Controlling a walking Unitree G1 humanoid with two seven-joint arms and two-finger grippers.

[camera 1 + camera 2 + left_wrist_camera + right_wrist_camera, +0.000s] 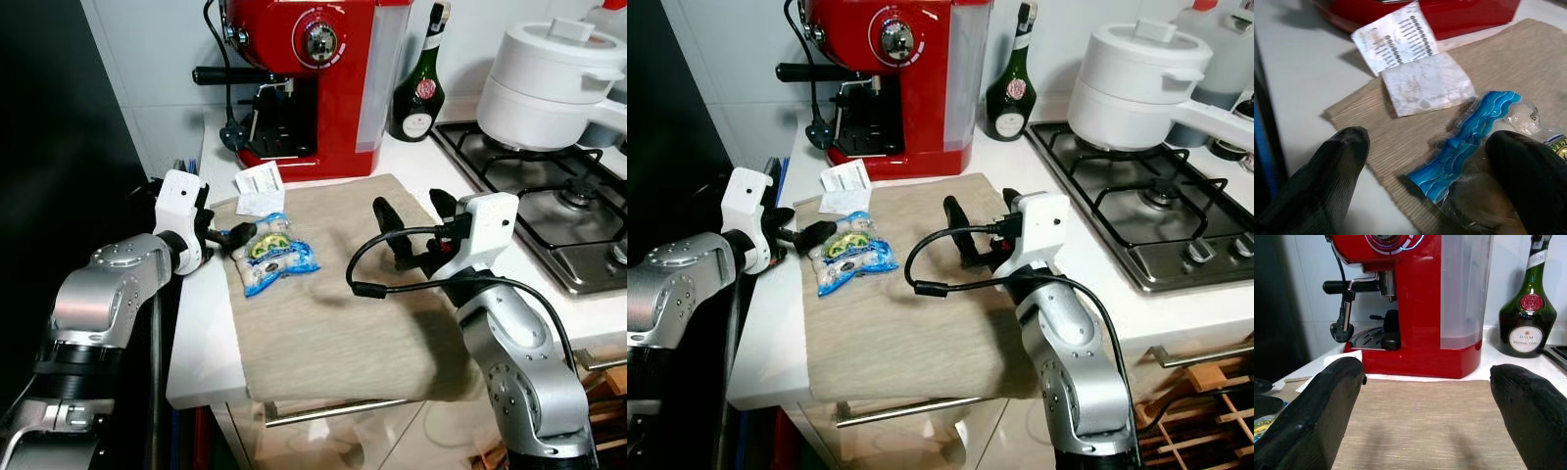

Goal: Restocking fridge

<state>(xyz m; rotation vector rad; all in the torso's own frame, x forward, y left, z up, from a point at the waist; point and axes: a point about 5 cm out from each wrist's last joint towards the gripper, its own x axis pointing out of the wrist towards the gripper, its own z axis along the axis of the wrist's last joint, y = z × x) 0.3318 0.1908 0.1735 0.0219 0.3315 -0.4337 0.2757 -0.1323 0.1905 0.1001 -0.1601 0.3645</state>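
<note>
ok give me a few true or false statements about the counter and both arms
1. The blue food packet lies on the beige mat. True.
2. The left gripper has lifted the packet off the mat. False: it is at the packet's edge with jaws open, and the packet lies flat.
3. The right gripper holds the green bottle. False: it is open over the mat; the bottle stands beside the red coffee machine.
4. A white pot sits on the hob. True.

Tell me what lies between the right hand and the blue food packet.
Only bare mat separates the right hand from the packet, seen from the head cameras.
</note>
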